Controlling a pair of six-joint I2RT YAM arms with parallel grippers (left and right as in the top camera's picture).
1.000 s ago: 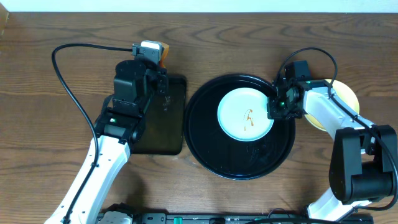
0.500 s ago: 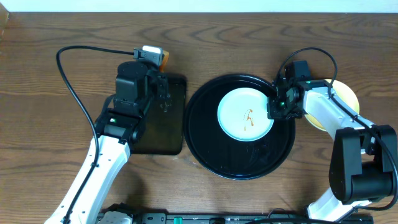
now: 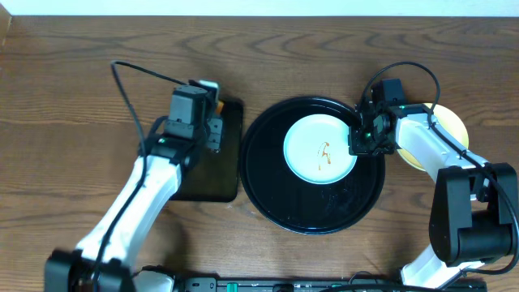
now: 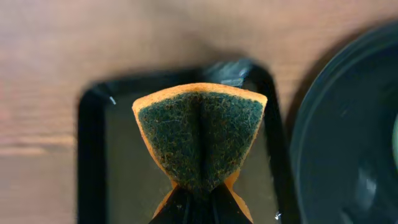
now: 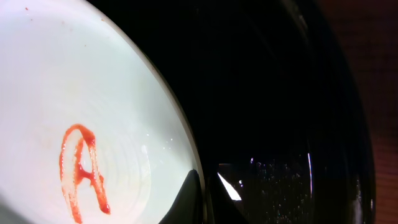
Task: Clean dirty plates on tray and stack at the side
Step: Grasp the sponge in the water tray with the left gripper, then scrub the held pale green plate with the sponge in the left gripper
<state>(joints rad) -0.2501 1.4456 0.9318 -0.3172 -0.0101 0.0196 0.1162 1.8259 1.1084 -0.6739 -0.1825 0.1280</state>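
A pale mint-blue plate (image 3: 306, 139) with a red-orange sauce smear (image 5: 79, 169) lies in the round black tray (image 3: 268, 196). My right gripper (image 3: 358, 139) is shut on that plate's right rim; in the right wrist view its fingers (image 5: 203, 200) pinch the plate (image 5: 74, 74) edge. A pale yellow plate (image 3: 451, 122) lies on the table to the right, partly under the right arm. My left gripper (image 3: 214, 135) is shut on an orange sponge with a green scouring face (image 4: 199, 134), folded between the jaws, above the small rectangular tray. No second mint-blue plate shows.
A small black rectangular tray (image 3: 212, 183) lies left of the round tray; it also shows under the sponge in the left wrist view (image 4: 93, 162). The round tray's rim (image 4: 348, 143) is close on its right. Cables loop over the table behind both arms.
The left arm has come lower and nearer over the rectangular tray, still holding the sponge. The right arm and the plate have not moved.
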